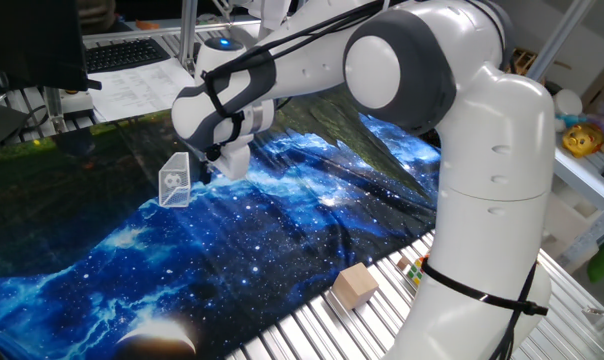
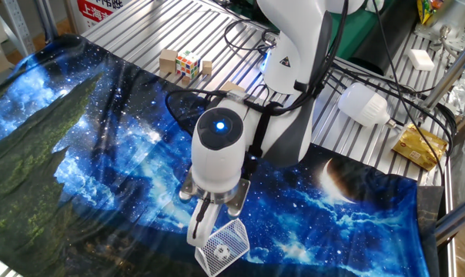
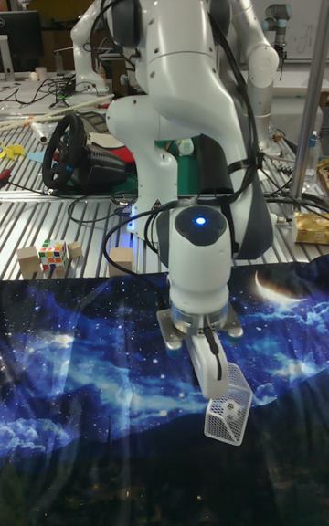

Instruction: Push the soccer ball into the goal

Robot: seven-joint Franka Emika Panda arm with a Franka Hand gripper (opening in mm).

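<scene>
Tall fixed view — patched soccer ball (image 3: 232,410) inside boxy, mesh-walled goal (image 3: 228,405).

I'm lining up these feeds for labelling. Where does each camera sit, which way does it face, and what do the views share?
One fixed view: beside the robot base, looking along the arm toward the goal; shows base, arm, gripper.
The other fixed view: high, opposite the robot, looking down; shows wrist, gripper body, puzzle cube.
Tall fixed view: low, facing the robot head-on across the cloth; shows the whole arm.
Shared: all show the goal with the soccer ball inside.
</scene>
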